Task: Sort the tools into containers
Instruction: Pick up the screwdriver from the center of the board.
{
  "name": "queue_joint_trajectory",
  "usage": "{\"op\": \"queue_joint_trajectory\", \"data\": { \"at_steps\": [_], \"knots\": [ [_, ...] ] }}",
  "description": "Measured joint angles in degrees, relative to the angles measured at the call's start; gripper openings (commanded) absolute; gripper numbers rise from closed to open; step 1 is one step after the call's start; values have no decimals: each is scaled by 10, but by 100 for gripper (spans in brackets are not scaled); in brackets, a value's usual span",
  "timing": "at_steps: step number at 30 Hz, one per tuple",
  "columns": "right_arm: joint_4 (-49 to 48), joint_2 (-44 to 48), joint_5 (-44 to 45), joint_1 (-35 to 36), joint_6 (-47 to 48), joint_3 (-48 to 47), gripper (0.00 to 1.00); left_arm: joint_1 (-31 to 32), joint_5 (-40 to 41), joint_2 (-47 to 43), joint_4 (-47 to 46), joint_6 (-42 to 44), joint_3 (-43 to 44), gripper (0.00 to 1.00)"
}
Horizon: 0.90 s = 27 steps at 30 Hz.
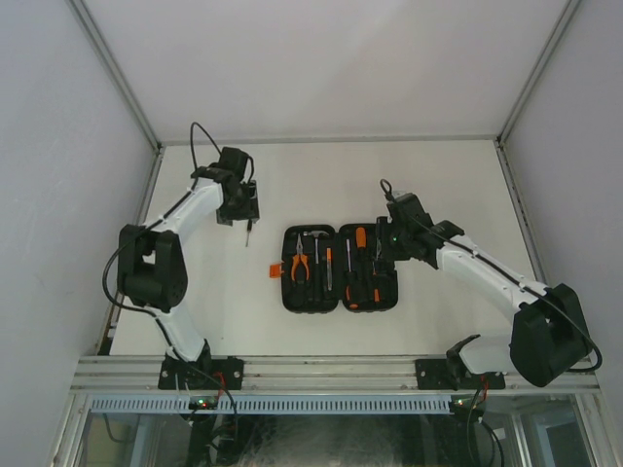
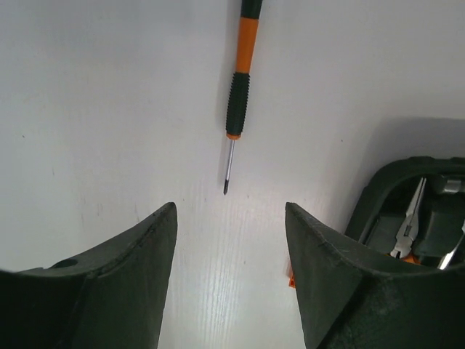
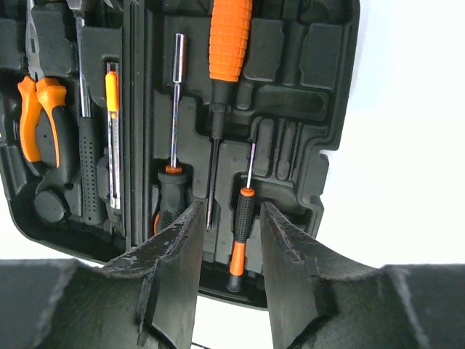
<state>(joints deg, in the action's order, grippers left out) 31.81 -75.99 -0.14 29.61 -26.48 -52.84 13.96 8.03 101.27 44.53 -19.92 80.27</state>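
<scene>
The left gripper (image 2: 229, 211) is hovering, jaws apart, by a thin screwdriver (image 2: 238, 102) lying on the table (image 2: 109, 109) left of the case (image 2: 379, 195). The right gripper (image 3: 231, 211), jaws apart, is hovering over a small screwdriver (image 3: 243, 219) sitting in the case's right half.

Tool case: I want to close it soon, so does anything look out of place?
Yes. One thin orange-and-black screwdriver lies loose on the white table, outside the open tool case, to its left in the top view. The left tool hangs open near it. The other tools in view sit in the moulded slots.
</scene>
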Motion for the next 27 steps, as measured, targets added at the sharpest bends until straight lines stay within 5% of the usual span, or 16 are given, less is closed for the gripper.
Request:
{"op": "queue_joint_trajectory", "data": {
  "at_steps": [27],
  "knots": [
    [-38, -2, -35, 0, 22, 12, 36, -20, -23, 163, -25, 30, 77, 42]
  ]
}}
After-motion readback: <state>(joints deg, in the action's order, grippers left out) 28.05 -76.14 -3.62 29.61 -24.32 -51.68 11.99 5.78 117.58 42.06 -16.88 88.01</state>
